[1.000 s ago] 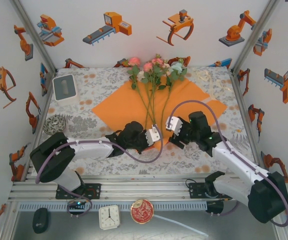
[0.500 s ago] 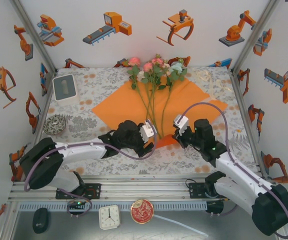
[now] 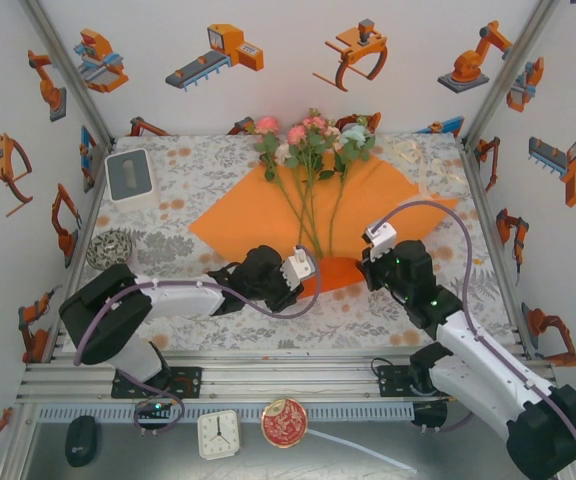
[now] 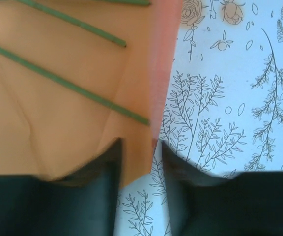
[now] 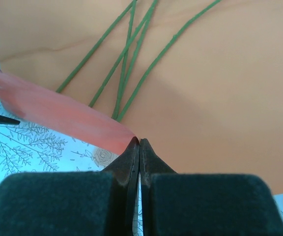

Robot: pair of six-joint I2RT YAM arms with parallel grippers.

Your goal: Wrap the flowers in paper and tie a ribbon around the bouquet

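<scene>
Down at the near corner of the paper (image 3: 253,215) now, the big orange sheet spread flat across the middle of the table (image 3: 183,165). The flowers (image 3: 313,135) lie on top of it, blooms bunched at the far edge, stems (image 5: 131,59) running down toward that near corner.

Both arms are in close there. The right gripper (image 5: 139,141) has its jaws pressed tight together on the paper's edge, and from that pinch a flap (image 5: 58,110) stands up off the table and runs away to the left. The left gripper (image 4: 139,147) sits at the other end of the flap, just beside the stem ends. Its jaws are parted a little, one on each side of the raised edge with daylight between them. That is straddling, not gripping.

So where does that leave the job? Flowers laid on the sheet: done. The wrap itself has barely started. Only this bottom corner is lifted, the left and right wings of the sheet lie flat, and there is no cone. The bottom has yet to come up over the stems, and both sides have yet to close around them.

And the ribbon (image 3: 418,160)? There is a pale tangle on the table at the far right, well apart from both arms. I take that to be it, though it is small in the overhead view. Nothing is tied yet.
</scene>
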